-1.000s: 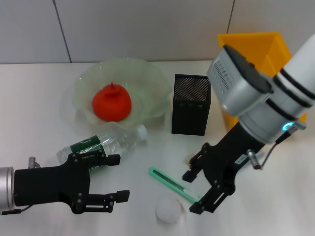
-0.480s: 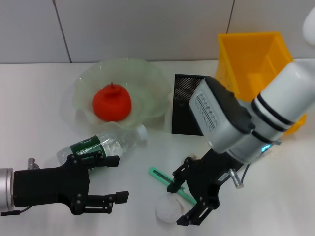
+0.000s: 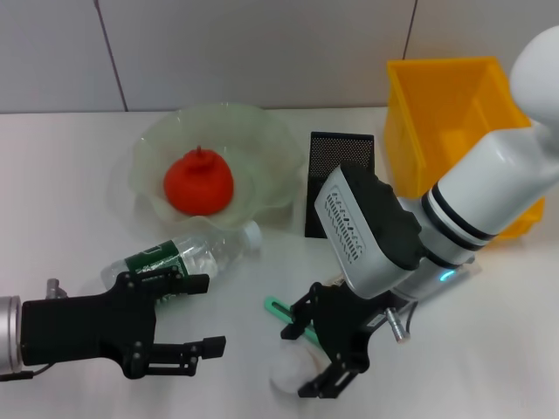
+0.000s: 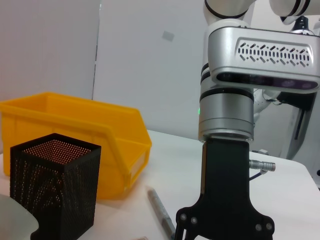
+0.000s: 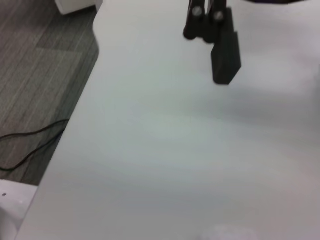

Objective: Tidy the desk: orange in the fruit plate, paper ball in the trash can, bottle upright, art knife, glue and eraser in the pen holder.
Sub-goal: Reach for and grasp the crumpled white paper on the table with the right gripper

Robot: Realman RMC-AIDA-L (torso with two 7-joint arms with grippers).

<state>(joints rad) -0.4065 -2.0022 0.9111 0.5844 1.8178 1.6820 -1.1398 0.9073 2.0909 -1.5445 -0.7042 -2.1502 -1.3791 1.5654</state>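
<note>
The orange (image 3: 199,184) lies in the green glass fruit plate (image 3: 262,144). A clear bottle (image 3: 179,258) with a green label lies on its side in front of the plate. The black mesh pen holder (image 3: 336,166) stands beside the yellow trash can (image 3: 441,105). My right gripper (image 3: 309,357) hangs open low over the front of the table, next to the white paper ball (image 3: 283,378) and over the green art knife (image 3: 277,308). The left gripper (image 3: 203,314) is open near the bottle. Glue and eraser are hidden.
The left wrist view shows the pen holder (image 4: 52,185), the trash can (image 4: 75,132) and the right arm's wrist (image 4: 225,200). The table's front edge (image 5: 65,145) and the floor beyond it appear in the right wrist view.
My right arm has swung left and toward the front edge, bringing its gripper over the art knife and next to the paper ball. The left arm has barely moved.
</note>
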